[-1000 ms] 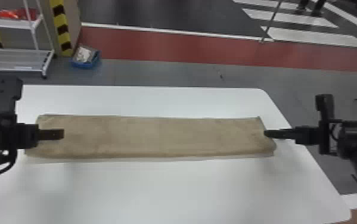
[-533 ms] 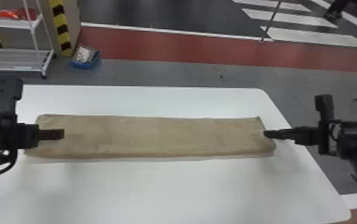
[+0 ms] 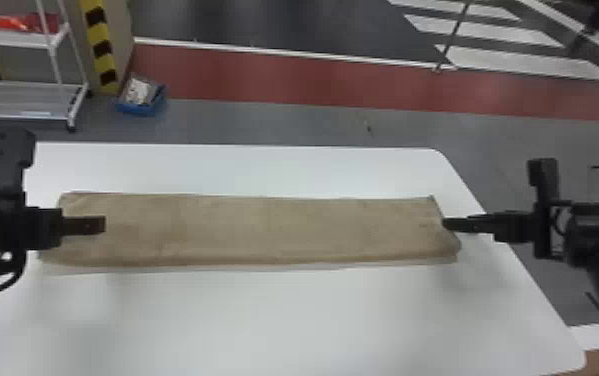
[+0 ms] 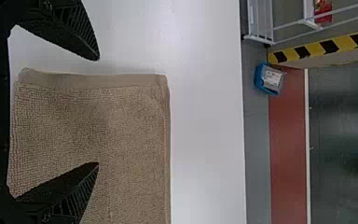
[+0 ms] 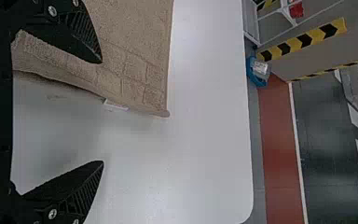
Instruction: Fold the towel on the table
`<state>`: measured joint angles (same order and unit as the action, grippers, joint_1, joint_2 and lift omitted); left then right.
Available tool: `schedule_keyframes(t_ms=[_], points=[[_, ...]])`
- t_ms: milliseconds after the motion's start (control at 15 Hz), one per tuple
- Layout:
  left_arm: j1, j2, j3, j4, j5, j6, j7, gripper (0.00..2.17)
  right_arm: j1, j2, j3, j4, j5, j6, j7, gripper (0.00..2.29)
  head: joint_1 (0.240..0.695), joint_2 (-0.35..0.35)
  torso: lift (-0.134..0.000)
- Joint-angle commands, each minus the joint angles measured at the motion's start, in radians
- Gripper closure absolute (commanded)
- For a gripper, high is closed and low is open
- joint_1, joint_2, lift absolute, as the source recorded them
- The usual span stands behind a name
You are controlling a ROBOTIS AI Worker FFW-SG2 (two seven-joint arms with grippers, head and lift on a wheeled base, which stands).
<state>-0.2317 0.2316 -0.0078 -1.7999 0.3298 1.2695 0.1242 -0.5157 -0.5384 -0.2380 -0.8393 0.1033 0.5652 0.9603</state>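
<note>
A beige towel (image 3: 263, 230) lies as a long folded strip across the table (image 3: 283, 320). Over its left end is my left gripper (image 3: 98, 225); in the left wrist view the left gripper (image 4: 98, 112) stands open, one finger above the towel (image 4: 121, 121) and the other over bare table beyond its edge. My right gripper (image 3: 450, 225) is at the strip's right end. The right wrist view has the right gripper (image 5: 102, 112) open around the towel's end edge, one finger over the towel (image 5: 135, 51), the other over white tabletop. Neither gripper holds cloth.
Behind the table, on the floor, are a blue bin (image 3: 140, 102) and a white wire shelf (image 3: 28, 102) beside a yellow-black striped post (image 3: 100, 47). The table's right edge runs beneath the right arm. White tabletop extends in front of and behind the towel.
</note>
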Motion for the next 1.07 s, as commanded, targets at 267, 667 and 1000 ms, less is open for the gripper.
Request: schedule_keyframes(t_ms=[267,667,1000], points=[[-0.001,-0.001,0.0,0.001,-0.002,0.0,0.0,0.09,-0.007,-0.003,0.009,0.017,0.001,-0.023,0.0,0.12,0.695,-0.216,-0.128],[-0.003,-0.003,-0.001,0.001,-0.002,0.0,0.0,0.09,-0.009,-0.008,0.011,0.034,0.001,-0.044,0.0,0.12,0.695,-0.219,-0.128],[-0.005,-0.005,-0.001,0.001,-0.002,0.0,0.0,0.09,-0.01,-0.008,0.014,0.049,0.001,-0.069,0.0,0.12,0.695,-0.221,-0.128]])
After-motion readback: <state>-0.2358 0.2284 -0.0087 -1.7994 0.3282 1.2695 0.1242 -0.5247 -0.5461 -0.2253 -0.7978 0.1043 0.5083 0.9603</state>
